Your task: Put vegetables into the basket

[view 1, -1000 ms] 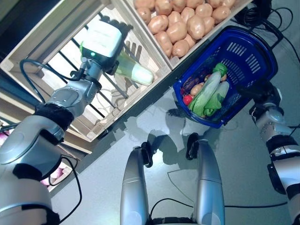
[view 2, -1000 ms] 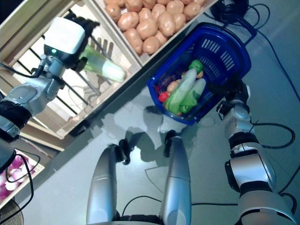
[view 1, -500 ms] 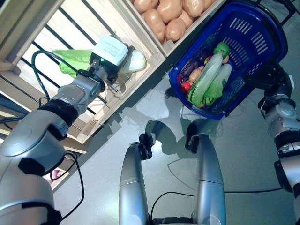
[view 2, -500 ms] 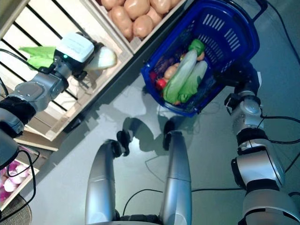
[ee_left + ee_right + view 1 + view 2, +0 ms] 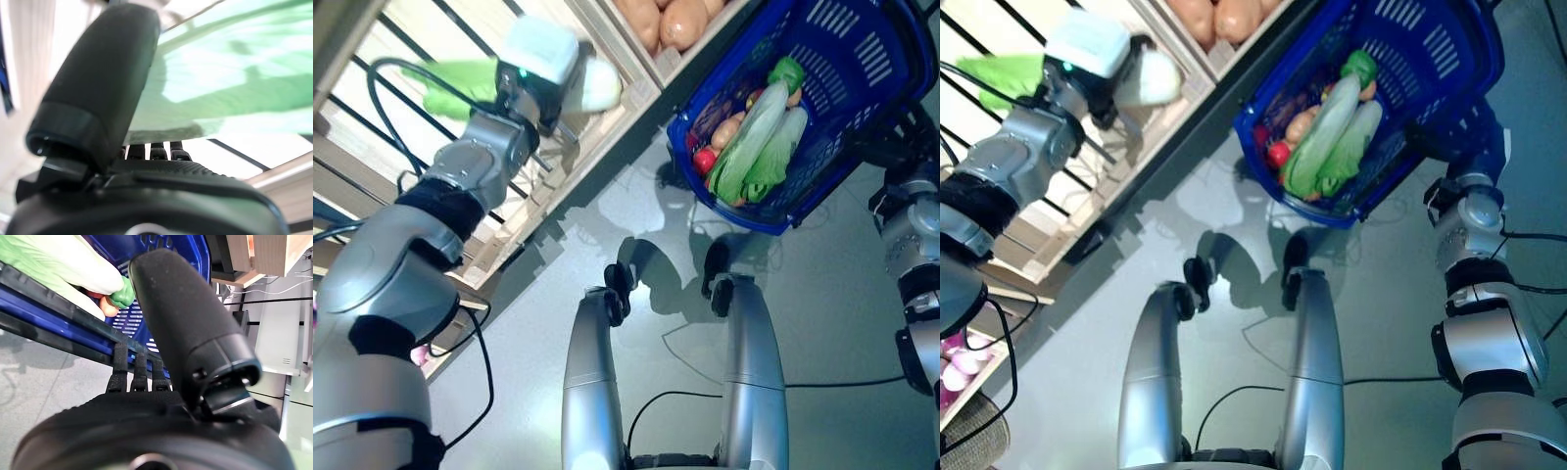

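Note:
A napa cabbage [image 5: 599, 84] with a white base and green leaves [image 5: 230, 73] is not yet held; my left hand [image 5: 546, 94] is open at it. It lies in a slatted wooden crate [image 5: 570, 166]. To the right is the blue basket [image 5: 847, 69], holding two more cabbages [image 5: 752, 142], a red tomato [image 5: 705, 157], a potato and a dark purple vegetable. My right hand [image 5: 886, 149] is open at the basket's rim, with its thumb [image 5: 186, 323] over the rim.
A wooden crate of potatoes [image 5: 671, 15] stands behind, between the slatted crate and the basket. Red onions [image 5: 955, 372] show in a bin at the lower left. Grey floor lies below the crates and the basket.
My left hand has come down to the cabbage in the slatted crate. The camera has shifted too. My right hand is still open at the basket's rim.

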You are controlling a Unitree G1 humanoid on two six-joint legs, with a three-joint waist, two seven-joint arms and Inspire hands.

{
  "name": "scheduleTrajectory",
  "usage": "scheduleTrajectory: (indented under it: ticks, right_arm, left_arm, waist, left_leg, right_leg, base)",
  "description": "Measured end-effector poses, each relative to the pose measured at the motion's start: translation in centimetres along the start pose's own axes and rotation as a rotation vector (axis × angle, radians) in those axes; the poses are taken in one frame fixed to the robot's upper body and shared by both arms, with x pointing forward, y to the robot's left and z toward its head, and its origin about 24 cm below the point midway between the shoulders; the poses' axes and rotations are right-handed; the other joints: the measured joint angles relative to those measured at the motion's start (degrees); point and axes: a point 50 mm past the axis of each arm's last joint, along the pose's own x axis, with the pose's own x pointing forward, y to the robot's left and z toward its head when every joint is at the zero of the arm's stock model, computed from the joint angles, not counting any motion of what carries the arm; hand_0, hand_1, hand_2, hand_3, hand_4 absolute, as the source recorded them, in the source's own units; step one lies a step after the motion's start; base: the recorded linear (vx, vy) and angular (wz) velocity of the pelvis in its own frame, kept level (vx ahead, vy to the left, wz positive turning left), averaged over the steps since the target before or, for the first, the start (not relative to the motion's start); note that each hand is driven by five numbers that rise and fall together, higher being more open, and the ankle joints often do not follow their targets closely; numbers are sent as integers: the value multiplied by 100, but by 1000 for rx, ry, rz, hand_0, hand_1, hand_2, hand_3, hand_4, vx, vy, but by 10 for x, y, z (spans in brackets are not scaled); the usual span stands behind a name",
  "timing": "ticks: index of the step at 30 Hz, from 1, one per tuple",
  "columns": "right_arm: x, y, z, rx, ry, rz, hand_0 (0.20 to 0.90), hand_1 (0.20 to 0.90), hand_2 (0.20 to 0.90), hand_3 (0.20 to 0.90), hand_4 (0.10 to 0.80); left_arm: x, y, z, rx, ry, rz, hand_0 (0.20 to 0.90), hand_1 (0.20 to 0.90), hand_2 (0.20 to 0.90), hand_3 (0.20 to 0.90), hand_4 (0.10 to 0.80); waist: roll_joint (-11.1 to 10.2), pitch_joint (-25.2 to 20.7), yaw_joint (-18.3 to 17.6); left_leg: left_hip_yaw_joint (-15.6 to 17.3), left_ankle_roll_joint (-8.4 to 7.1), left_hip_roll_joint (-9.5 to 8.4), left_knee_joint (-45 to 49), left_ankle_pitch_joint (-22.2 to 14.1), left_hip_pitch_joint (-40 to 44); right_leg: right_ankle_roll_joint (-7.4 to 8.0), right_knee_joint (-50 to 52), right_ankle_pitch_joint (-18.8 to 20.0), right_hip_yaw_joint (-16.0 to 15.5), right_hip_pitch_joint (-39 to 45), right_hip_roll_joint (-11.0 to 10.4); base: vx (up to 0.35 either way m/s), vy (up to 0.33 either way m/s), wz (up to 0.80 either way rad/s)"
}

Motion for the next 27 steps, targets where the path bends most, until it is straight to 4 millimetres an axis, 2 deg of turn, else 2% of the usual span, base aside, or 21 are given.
scheduleTrajectory:
  ticks: [1,3,11,14,17,20,22,27]
  right_arm:
    - [0,0,0,1,-2,-3,900,900,900,900,800]
    - [0,3,2,4,-10,-4,900,900,900,900,800]
    - [-1,4,0,7,-8,-7,900,900,900,900,800]
    - [-6,15,-15,25,24,28,900,900,900,900,800]
    - [-24,24,-54,43,118,78,900,900,900,900,800]
    - [-39,19,-80,36,186,88,900,900,900,900,800]
    - [-45,20,-89,44,203,101,900,900,900,900,800]
    - [-72,32,-109,82,237,194,900,900,900,900,800]
  left_arm:
    - [0,-1,0,-34,8,8,300,300,300,300,400]
    - [0,-4,3,-95,24,29,300,300,300,300,400]
    - [-3,-8,-4,-155,33,84,300,300,300,300,400]
    - [-7,-20,-7,-212,56,20,300,300,300,300,400]
    - [-26,-63,-5,-283,82,-141,300,300,300,300,400]
    - [-42,-91,1,-339,71,-226,300,300,300,300,400]
    - [-49,-99,0,-376,77,-245,300,300,300,300,400]
    - [-72,-117,-8,-592,147,-250,300,300,300,300,400]
  waist:
    - [0,0,5]
    - [0,0,9]
    - [-2,1,-11]
    - [-30,12,-123]
    - [-39,14,-202]
    - [-86,13,-222]
    - [-150,11,-230]
    - [-373,4,-208]
  left_leg:
    - [-18,1,-17,7,0,-18]
    - [-37,0,-21,16,1,-35]
    - [-36,11,-12,13,-6,15]
    - [-6,35,-9,-50,-29,267]
    - [43,-1,-5,-448,-6,1010]
    - [56,-6,-18,-816,34,1672]
    - [72,-14,-28,-1022,79,2007]
    - [122,-64,-109,-1809,242,3324]
  right_leg:
    - [1,3,10,3,-16,1]
    - [5,-1,17,-5,-19,3]
    - [33,-40,60,-11,42,24]
    - [27,-125,86,-30,304,23]
    - [75,-513,115,-70,1049,36]
    - [93,-808,122,-163,1734,33]
    - [101,-960,125,-182,2054,34]
    - [114,-1478,95,-287,3280,31]
  base:
    - [-42,-32,-3]
    - [-37,-34,1]
    - [-7,-8,-1]
    - [13,-2,-3]
    - [35,-12,-6]
    - [56,-17,3]
    - [51,-34,4]
    - [122,-3,6]
